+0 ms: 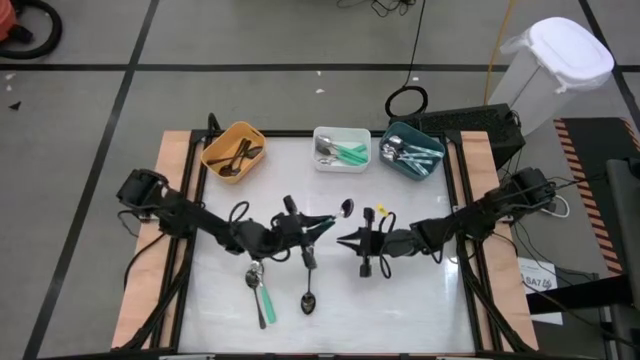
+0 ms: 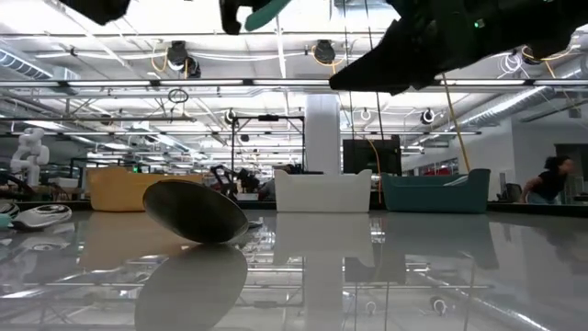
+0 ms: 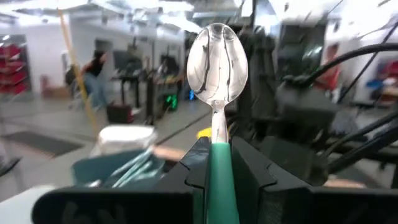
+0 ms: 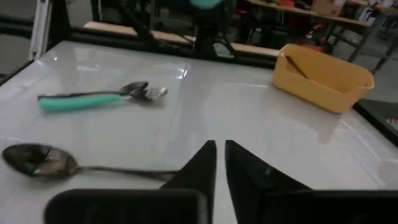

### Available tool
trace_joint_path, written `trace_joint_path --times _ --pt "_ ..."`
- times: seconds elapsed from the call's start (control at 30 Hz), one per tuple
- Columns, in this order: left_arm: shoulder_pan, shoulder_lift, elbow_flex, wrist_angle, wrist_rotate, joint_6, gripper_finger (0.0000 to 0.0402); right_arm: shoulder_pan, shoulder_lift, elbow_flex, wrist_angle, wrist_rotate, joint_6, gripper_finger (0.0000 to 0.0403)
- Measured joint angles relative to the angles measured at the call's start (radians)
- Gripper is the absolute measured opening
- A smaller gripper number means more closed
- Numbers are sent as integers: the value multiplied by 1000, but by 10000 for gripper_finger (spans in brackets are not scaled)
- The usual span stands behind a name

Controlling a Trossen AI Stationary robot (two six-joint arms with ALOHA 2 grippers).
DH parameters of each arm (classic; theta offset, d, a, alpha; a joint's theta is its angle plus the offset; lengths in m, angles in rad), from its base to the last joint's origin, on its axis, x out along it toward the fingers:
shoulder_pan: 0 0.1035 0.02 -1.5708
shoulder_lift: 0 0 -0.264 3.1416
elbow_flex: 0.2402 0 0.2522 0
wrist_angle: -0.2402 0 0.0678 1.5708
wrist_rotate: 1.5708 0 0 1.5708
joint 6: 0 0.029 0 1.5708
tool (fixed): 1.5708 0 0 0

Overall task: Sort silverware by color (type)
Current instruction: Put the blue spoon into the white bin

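My left gripper [image 1: 322,224] hangs over the table's middle, shut on a mint-green-handled spoon [image 1: 340,212] whose shiny bowl [image 3: 217,62] sticks out past the fingers. My right gripper [image 1: 342,240] hovers just right of it, shut and empty, pointing left; it is above the table in the low view [image 2: 413,46]. A thin dark spoon [image 4: 37,160] lies flat on the table below the left gripper, and its bowl shows in the high view [image 1: 308,300]. A green-handled spoon [image 1: 262,302] lies to the left of it. My left gripper pinches the spoon's green handle [image 3: 221,180] between its two fingers [image 3: 193,168], close to the metal neck. The fingers lie along the handle, and the bowl points on beyond their tips. The spoon is lifted clear of the table.
Three bins stand along the far edge: orange [image 1: 235,150] with dark-handled spoons, white [image 1: 342,148] with green-handled ones, teal [image 1: 412,152] with silver ones. A wooden frame [image 1: 170,170] borders the white tabletop. A person [image 2: 551,179] moves in the room behind.
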Motion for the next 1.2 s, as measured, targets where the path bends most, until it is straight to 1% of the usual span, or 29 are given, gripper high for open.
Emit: trace_joint_path --times 0.07,0.2,0.27,0.3,0.37,0.53,0.67,0.87,0.97,1.1,1.2 --pt "7 37 0 97 54 18 38 -13 0 0 25 -28 -18 44" --pt "20 138 0 363 178 42 38 -38 0 0 87 -115 -31 86" --pt "26 188 0 477 210 76 38 -48 0 0 98 -158 -33 107" --pt "28 205 0 507 213 89 38 -53 0 0 102 -171 -33 117" --pt "41 223 8 498 221 103 38 -59 0 0 114 -184 -33 136" --pt "74 265 35 503 335 52 38 -76 0 0 137 -185 -52 172" --pt "78 292 71 501 352 55 38 -78 0 0 164 -201 -83 186" --pt "81 310 98 473 387 68 38 -77 -3 0 228 -306 -106 181" --pt "83 309 98 473 395 68 38 -78 -8 0 244 -337 -111 176" --pt "86 309 98 453 428 64 38 -78 -15 0 252 -341 -113 164" --pt "87 309 98 444 442 63 38 -78 -15 0 257 -341 -116 145"
